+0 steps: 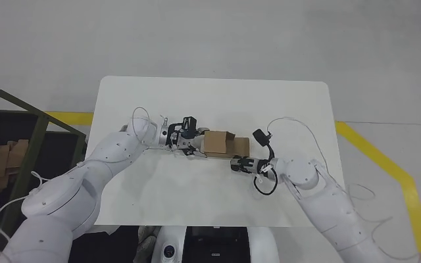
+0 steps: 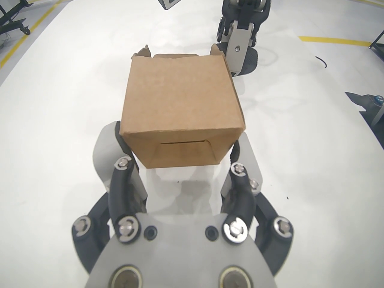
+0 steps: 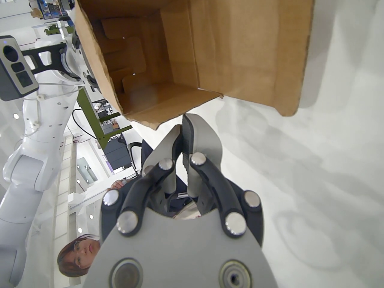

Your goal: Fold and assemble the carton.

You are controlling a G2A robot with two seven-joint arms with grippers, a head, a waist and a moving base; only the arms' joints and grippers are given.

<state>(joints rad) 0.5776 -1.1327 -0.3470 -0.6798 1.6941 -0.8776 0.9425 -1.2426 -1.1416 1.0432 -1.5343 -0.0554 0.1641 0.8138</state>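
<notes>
The carton point(image 1: 220, 143) lies on its side between the two arms, low on the white counter point(image 1: 197, 197); whether it rests there or hangs just clear cannot be told. The left jaws are closed on its folded end, one finger against each side wall. The right jaws are pressed together with nothing between them, their tips just beside the rim of the open mouth, which faces them. Beyond the right jaws' tips, inside the mouth, the interlocked bottom tabs point(image 3: 129, 61) can be seen, and a broad flap point(image 3: 264, 46) stands out to one side of them. The carton is plain brown cardboard and hollow, so it is probably very light and would shift at a small push. Its panels look stiff, but it should hinge readily at the creases and dent if squeezed mid-wall. The matte surface should give fair friction. The safest hold is likely near a corner or the closed end, where the walls brace each other, as the left jaws have it. The flap is best taken or pushed near its free edge.
</notes>
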